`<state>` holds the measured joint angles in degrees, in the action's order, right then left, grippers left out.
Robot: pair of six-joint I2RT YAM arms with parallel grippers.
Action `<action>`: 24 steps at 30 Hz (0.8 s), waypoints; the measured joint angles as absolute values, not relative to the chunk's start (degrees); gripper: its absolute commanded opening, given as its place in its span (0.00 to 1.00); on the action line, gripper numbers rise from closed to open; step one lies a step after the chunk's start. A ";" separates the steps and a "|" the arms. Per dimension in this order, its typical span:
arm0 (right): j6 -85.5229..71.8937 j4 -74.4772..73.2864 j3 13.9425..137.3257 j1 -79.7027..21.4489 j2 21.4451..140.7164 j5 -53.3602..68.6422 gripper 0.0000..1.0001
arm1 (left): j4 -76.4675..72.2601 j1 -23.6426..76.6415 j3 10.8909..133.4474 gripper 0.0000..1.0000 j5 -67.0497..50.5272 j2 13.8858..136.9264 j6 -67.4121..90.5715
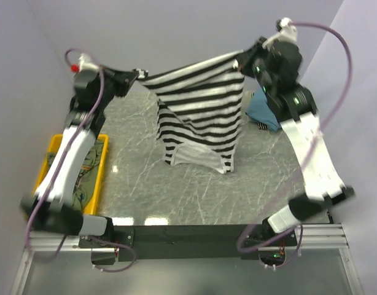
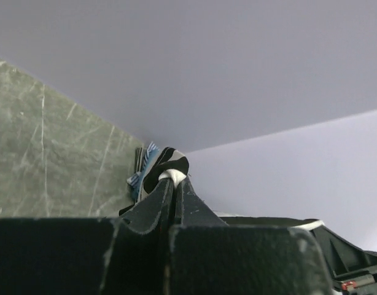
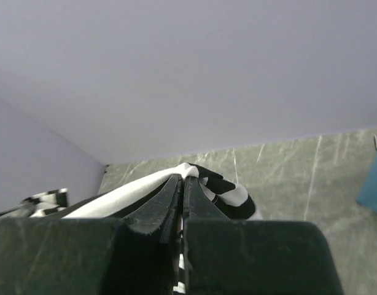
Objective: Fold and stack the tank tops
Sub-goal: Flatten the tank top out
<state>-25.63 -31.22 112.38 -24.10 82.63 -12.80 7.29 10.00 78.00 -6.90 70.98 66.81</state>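
The left gripper (image 1: 137, 75) and right gripper (image 1: 241, 61) are each clamped on an upper corner of the striped tank top (image 1: 201, 114), which hangs between them over the table (image 1: 139, 178). Lowering that edge taut and level should lay it flat, clear of the teal top (image 1: 261, 114).

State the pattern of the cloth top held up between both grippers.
The soft cloth tank top is black-and-white striped; top external view.

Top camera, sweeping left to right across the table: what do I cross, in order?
yellow bin → left tool → striped tank top, held up by both tools → right tool → teal-blue tank top
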 measured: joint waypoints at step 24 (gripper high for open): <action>-33.54 -8.80 55.31 -13.89 73.08 7.20 0.00 | -1.61 4.95 38.39 0.51 -18.92 58.92 67.59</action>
<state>-33.54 -8.80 55.31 -13.89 73.08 7.20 -1.61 4.95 38.39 -18.92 58.92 67.59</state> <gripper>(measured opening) 0.011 0.462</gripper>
